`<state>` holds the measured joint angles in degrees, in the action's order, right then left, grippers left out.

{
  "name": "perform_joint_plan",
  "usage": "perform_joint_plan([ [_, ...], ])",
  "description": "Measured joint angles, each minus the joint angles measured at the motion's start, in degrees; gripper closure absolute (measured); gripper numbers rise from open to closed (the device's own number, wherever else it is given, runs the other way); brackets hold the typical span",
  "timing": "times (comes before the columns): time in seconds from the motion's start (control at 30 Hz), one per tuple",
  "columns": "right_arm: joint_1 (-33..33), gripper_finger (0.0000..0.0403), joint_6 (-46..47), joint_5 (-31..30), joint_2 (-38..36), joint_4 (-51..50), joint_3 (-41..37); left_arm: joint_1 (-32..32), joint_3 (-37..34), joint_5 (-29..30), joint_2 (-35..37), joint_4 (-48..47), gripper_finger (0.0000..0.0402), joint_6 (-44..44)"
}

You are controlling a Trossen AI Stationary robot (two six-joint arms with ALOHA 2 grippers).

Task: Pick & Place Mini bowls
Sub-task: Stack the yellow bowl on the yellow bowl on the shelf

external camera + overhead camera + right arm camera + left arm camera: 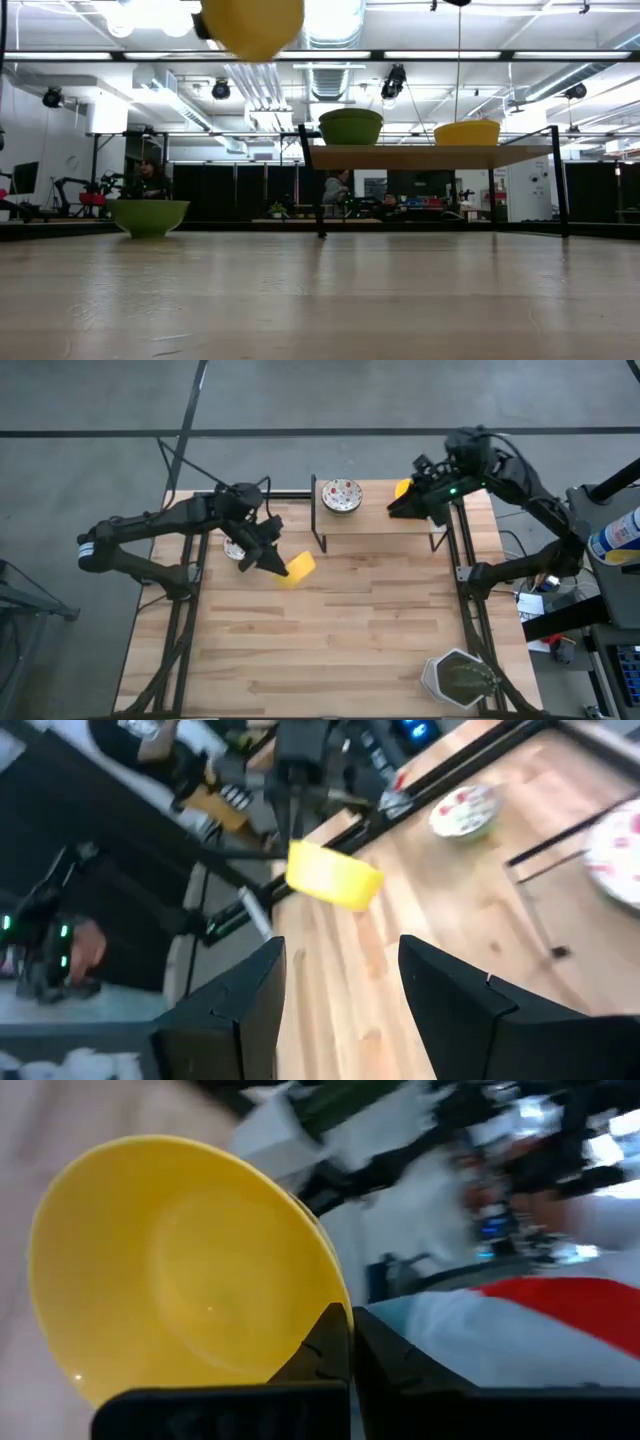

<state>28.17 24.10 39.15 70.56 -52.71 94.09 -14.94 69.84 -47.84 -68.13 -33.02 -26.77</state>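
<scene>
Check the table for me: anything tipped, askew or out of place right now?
Only the yellow bowl in the left gripper: pinched by its rim, it hangs tilted on its side above the table. The speckled bowl and the other yellow bowl sit upright on the shelf, beside the open right gripper.

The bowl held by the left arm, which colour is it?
Plain yellow bowl, no pattern; the left wrist view shows it best.

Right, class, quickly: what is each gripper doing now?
Left gripper: closed on a yellow bowl, lifted.
Right gripper: open, empty, near the shelf.
</scene>
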Motion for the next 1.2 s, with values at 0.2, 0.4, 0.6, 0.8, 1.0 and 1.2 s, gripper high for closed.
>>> perform_joint_plan([
  [0.2,-7.6,0.0212,-1.6,2.9,4.3,3.5,-0.4,2.1,0.0,-10.7,0.8,13.2,0.0401,-8.0],
  [0.4,-14.7,0.0212,-2.7,3.1,8.3,14.2,-0.4,4.0,0.0,-13.1,0.5,21.4,0.0401,-15.0],
  [0.6,-19.3,0.0212,-2.3,1.9,13.3,15.9,-0.4,4.5,0.0,-2.3,-0.1,15.2,0.0401,-13.5],
  [0.8,-19.4,0.0212,14.7,-1.3,19.3,15.6,-0.4,6.2,0.0,11.1,-0.1,3.8,0.0401,-5.1],
  [1.0,-19.7,0.0212,22.5,-1.7,23.9,15.6,-0.4,9.3,0.0,26.0,-0.4,-5.4,0.0401,0.2],
  [1.2,-19.7,0.0212,30.6,-3.0,26.9,16.7,-0.4,13.2,0.0,39.2,-2.3,-13.4,0.0401,1.5],
])
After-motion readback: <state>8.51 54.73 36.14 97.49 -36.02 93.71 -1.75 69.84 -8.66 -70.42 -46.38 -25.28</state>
